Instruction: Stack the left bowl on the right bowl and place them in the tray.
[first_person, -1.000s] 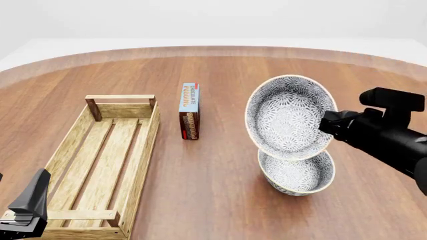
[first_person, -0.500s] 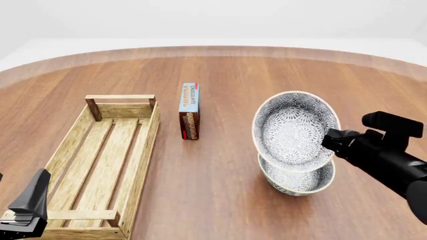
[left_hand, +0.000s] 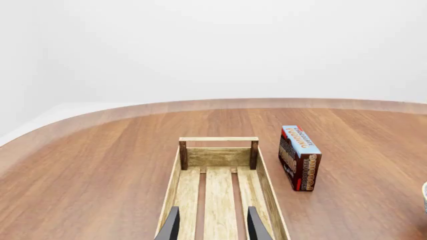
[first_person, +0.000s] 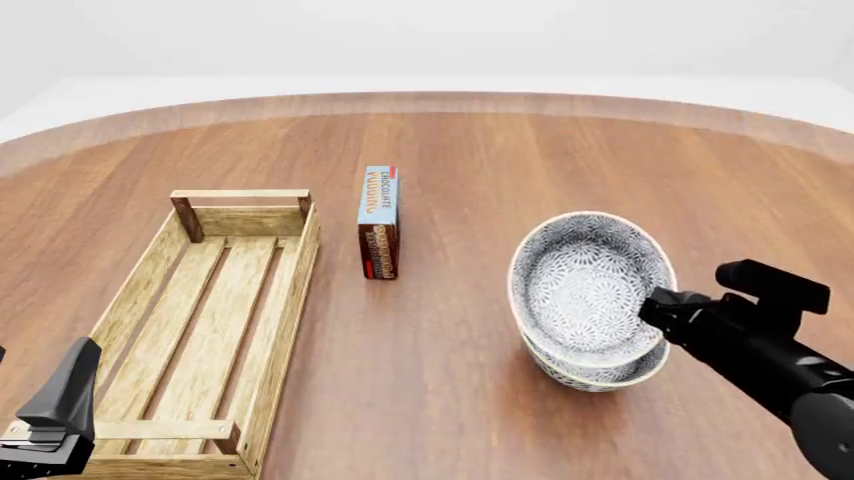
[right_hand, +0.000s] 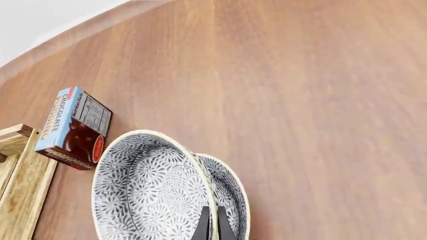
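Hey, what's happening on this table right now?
The right gripper is pinching the rim of a grey-patterned ceramic bowl, holding it tilted just above a matching second bowl that sits on the round wooden table. The long light-wood slatted tray holds no bowl yet. The left gripper hovers open over the tray's near end. A blue-and-brown chocolate box stands between tray and bowls.
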